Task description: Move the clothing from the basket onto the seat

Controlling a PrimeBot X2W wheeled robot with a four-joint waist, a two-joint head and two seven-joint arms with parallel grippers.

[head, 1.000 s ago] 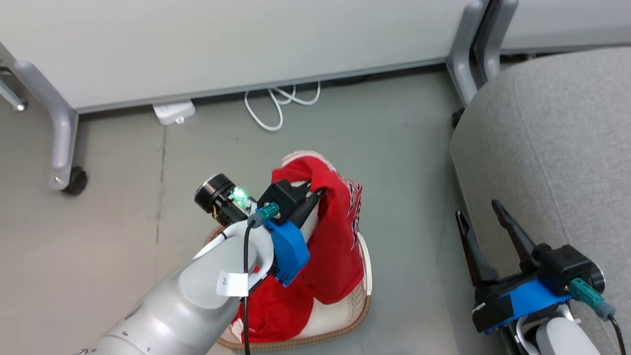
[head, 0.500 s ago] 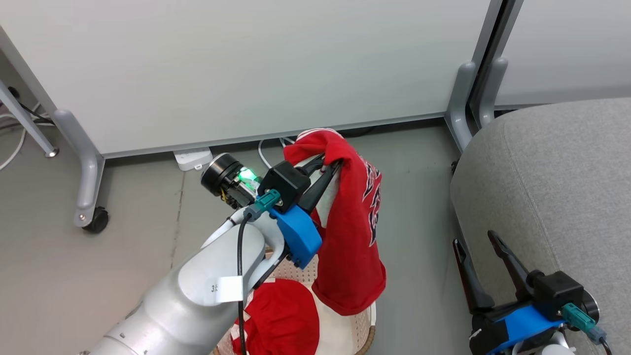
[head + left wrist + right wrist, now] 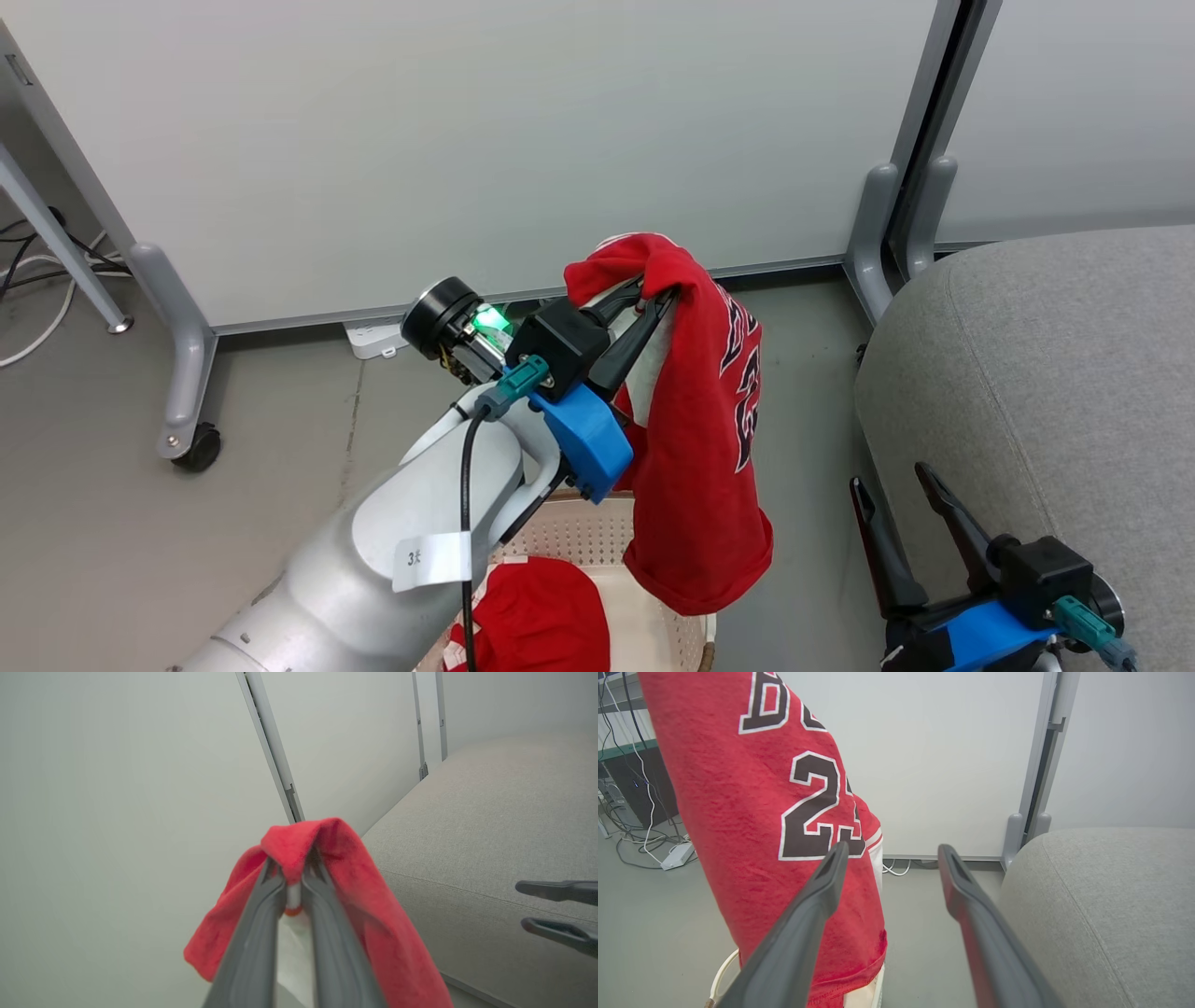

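Observation:
My left gripper (image 3: 653,301) is shut on a fold of the red jersey (image 3: 700,448), which hangs from it in the air; the hem dangles just over the basket's right side. In the left wrist view the two fingers (image 3: 292,870) pinch the red fabric (image 3: 345,868). The cream perforated basket (image 3: 569,532) sits on the floor under my left arm, with red shorts (image 3: 541,611) still inside. The grey seat (image 3: 1055,373) fills the right side. My right gripper (image 3: 889,478) stands open and empty beside the seat's edge, the jersey's dark number (image 3: 812,807) mostly to the left of its fingers.
White partition panels stand behind, on grey feet with a castor (image 3: 196,448). A white power strip (image 3: 373,338) and cables (image 3: 37,271) lie on the floor at the back left. Bare grey floor separates basket and seat (image 3: 1101,896).
My left arm has raised the jersey out of the basket and carried it a little towards the seat. The head camera has tilted up. The right gripper has stayed open.

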